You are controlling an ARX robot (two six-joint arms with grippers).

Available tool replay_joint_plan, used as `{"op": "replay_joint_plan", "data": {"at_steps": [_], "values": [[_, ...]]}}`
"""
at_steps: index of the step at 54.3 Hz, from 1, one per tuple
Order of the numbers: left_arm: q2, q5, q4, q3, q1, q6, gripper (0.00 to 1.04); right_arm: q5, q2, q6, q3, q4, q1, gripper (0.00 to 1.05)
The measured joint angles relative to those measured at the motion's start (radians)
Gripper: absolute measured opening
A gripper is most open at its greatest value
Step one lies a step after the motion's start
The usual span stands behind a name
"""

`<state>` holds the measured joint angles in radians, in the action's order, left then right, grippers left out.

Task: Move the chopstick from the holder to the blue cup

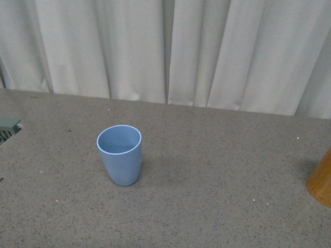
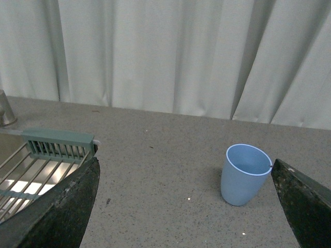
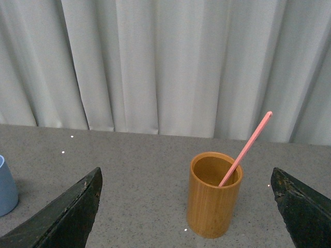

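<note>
The light blue cup (image 1: 120, 154) stands upright and empty on the grey speckled counter, left of centre in the front view. It also shows in the left wrist view (image 2: 244, 174) and at the edge of the right wrist view (image 3: 6, 186). An orange-brown wooden holder (image 3: 213, 194) stands upright with one pink chopstick (image 3: 245, 149) leaning out of it. Only the holder's edge (image 1: 321, 178) shows in the front view. My left gripper (image 2: 187, 206) is open, back from the cup. My right gripper (image 3: 187, 206) is open, back from the holder. Neither arm shows in the front view.
A metal dish rack with a green comb-like piece (image 2: 59, 144) sits over a sink at the counter's left end; its corner (image 1: 8, 126) shows in the front view. White curtains (image 1: 165, 51) hang behind the counter.
</note>
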<state>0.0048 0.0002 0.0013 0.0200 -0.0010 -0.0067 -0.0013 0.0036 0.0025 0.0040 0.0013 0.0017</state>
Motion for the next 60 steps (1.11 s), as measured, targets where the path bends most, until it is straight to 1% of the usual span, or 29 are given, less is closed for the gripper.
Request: {"op": "replay_joint_plan", "data": {"at_steps": [60], "values": [[0.0,0.0,0.0,0.0,0.0,0.0,0.98,0.0,0.0,0.0,0.0,0.0,0.0,0.95]]}}
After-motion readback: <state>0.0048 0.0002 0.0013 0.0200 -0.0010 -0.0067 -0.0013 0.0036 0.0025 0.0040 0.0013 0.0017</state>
